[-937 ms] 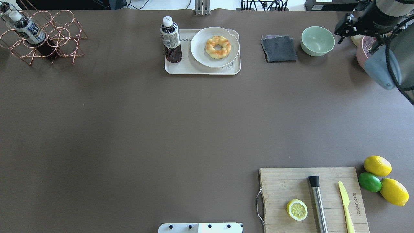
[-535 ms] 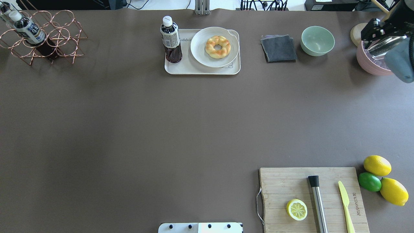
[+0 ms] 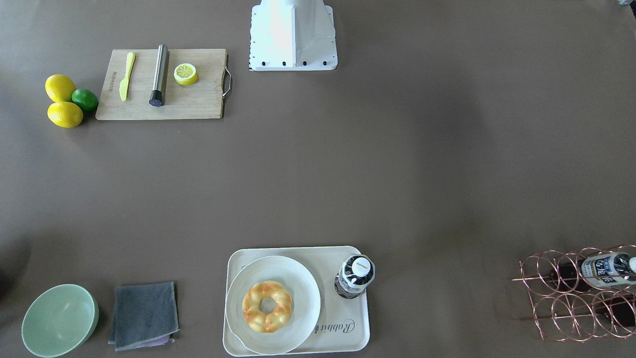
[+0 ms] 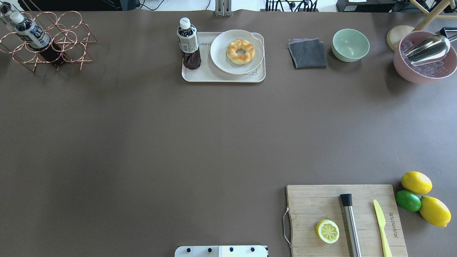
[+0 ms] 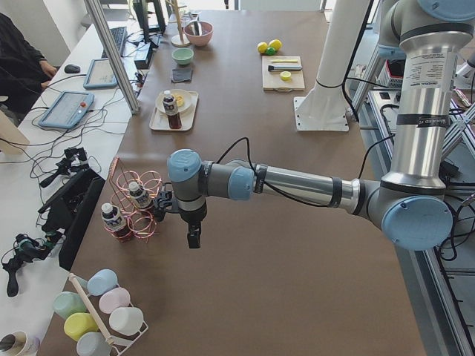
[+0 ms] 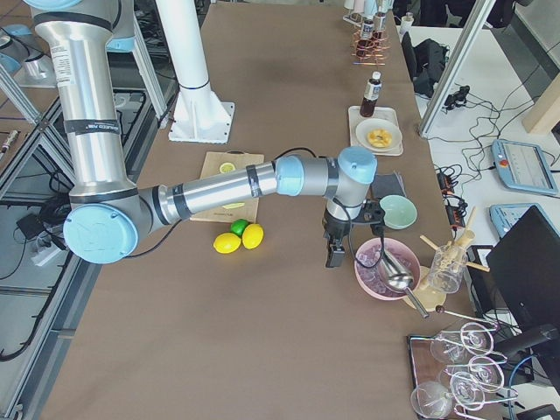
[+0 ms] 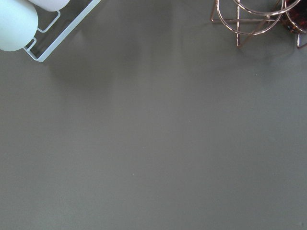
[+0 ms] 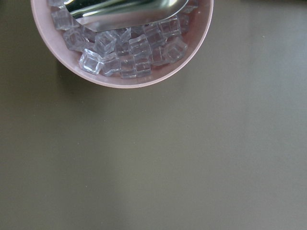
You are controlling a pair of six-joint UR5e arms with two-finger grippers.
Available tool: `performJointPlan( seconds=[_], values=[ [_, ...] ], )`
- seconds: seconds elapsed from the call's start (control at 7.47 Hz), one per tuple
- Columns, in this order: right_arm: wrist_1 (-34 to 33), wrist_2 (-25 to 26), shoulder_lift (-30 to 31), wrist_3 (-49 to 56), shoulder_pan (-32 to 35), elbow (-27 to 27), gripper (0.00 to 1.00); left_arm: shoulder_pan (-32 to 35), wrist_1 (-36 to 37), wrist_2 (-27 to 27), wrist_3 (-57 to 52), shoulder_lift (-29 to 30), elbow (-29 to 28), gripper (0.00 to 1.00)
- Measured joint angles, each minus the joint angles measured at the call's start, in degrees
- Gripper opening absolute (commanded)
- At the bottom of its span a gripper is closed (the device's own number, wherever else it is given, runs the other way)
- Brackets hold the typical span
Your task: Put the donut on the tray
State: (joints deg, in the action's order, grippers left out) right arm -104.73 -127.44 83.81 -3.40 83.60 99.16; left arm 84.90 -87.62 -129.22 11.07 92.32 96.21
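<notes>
The golden twisted donut [image 4: 240, 51] lies on a round white plate [image 4: 221, 57], and the plate stands on the cream tray [image 4: 214, 76] at the far middle of the table. The donut [image 3: 267, 306] and the tray [image 3: 348, 333] also show in the front view. My left gripper [image 5: 193, 237] hangs over bare table near the wire rack, far from the tray. My right gripper [image 6: 333, 254] hangs beside the pink ice bowl [image 6: 385, 267]. I cannot tell whether either is open or shut. Neither wrist view shows fingers.
A dark drink bottle [image 4: 188, 43] stands on the tray's left end. A grey cloth [image 4: 307, 53], a green bowl [image 4: 350, 45] and the pink ice bowl with a metal scoop [image 4: 425, 59] lie to its right. A cutting board [image 4: 346, 219], citrus fruits [image 4: 421, 198] and a copper rack [image 4: 46, 39] stand elsewhere.
My right arm has drawn back to the right and out of the overhead view, which uncovers the pink ice bowl. The donut, plate and tray have not moved.
</notes>
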Motion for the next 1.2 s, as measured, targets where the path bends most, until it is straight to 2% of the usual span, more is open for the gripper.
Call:
performJointPlan(
  seconds=[0.4, 0.8, 1.2],
  values=[
    [16.2, -12.7, 3.7, 3.8, 3.7, -13.3, 1.0, 0.0, 0.1, -0.3, -0.3, -0.5, 0.0, 0.98],
    [19.4, -16.7, 5.0, 4.3, 4.8, -15.7, 1.0, 0.0, 0.1, -0.6, -0.5, -1.6, -0.2, 0.98],
    [19.2, -17.0, 4.9, 3.7, 5.3, -15.5, 1.0, 0.1, 0.1, -6.2, -3.5, -4.6, -0.1, 0.98]
  ],
)
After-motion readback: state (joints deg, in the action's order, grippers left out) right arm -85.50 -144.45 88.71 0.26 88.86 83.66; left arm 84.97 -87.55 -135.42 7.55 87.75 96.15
